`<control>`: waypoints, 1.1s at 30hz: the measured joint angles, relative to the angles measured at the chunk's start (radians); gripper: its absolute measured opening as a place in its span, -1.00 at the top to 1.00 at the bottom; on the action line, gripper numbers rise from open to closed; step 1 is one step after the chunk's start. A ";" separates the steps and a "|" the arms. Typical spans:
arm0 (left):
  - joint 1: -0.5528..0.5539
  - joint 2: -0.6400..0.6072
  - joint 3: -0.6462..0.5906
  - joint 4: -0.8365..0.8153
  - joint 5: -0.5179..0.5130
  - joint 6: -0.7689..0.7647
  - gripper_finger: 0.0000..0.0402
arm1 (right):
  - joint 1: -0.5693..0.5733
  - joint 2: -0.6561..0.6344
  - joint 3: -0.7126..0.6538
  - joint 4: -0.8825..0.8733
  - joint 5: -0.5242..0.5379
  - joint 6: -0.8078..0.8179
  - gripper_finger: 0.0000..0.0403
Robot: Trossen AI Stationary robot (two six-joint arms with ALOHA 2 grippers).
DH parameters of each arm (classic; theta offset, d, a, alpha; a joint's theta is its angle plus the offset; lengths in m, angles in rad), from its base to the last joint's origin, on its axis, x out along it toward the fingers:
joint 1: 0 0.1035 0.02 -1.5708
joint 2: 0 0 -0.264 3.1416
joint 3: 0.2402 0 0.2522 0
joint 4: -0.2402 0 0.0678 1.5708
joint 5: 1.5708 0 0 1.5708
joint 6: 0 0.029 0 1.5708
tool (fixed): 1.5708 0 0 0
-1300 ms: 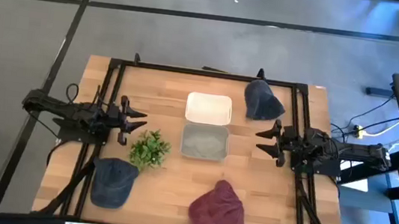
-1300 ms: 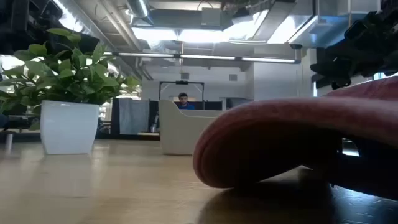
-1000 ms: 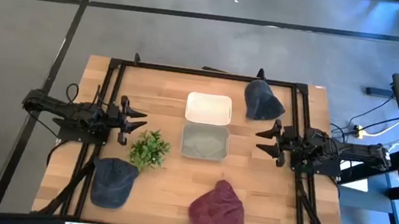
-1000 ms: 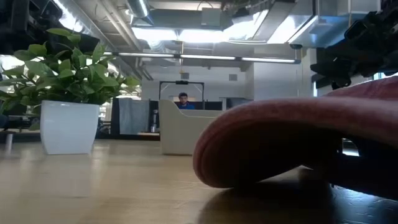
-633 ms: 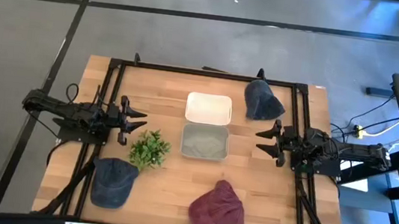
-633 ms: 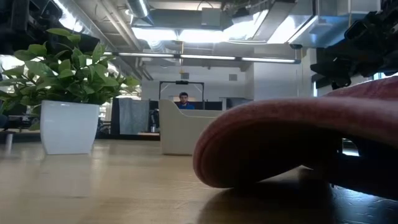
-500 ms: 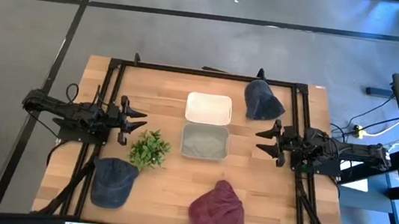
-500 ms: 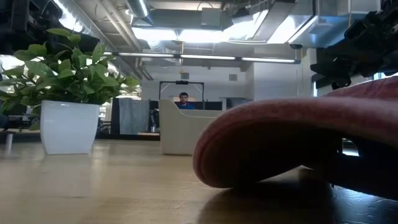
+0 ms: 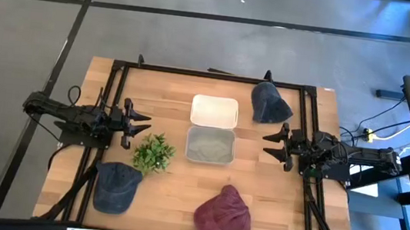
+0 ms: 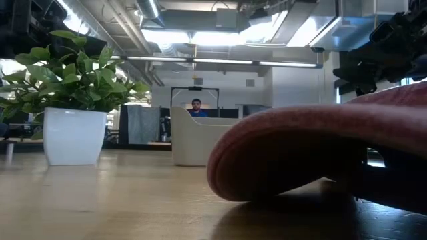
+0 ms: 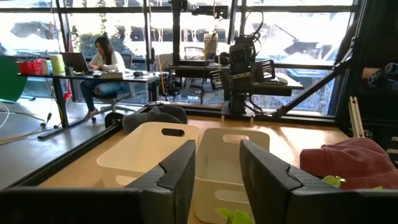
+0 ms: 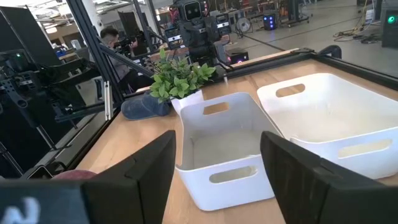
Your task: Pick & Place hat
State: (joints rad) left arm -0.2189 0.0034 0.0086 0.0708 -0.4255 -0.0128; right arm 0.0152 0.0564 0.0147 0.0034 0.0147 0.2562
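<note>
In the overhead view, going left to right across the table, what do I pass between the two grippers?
Left gripper → potted plant → grey bin → right gripper. The white bin sits directly behind the grey one, so it has no separate place in the order.

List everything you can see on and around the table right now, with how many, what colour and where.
Hats: 3; a dark blue hat at the table's far right corner, a blue cap at the near left, a maroon hat at the near edge, right of centre.
Bins: 2, mid-table, one behind the other; white bin farther back, grey bin in front of it.
Plant: 1, green leaves in a white pot, left of the grey bin.
Table: 1, light wood with a black frame.
People: 3, seated at desks in the room beyond; one shows in the left wrist view.
Left gripper: open, hangs over the table's left side.
Right gripper: open, hangs over the right side.
</note>
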 joint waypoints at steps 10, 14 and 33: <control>0.000 0.000 0.000 0.000 0.000 0.000 0.40 | 0.000 0.000 0.000 0.000 0.000 0.000 -0.17; 0.000 0.000 0.000 0.000 0.000 0.000 0.40 | 0.000 0.000 0.000 0.000 0.000 -0.002 -0.17; 0.000 0.000 0.000 0.000 0.000 0.000 0.40 | 0.000 0.000 0.000 0.012 0.061 -0.087 -0.17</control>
State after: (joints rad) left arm -0.2189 0.0033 0.0085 0.0711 -0.4255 -0.0128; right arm 0.0151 0.0563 0.0147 0.0158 0.0755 0.1695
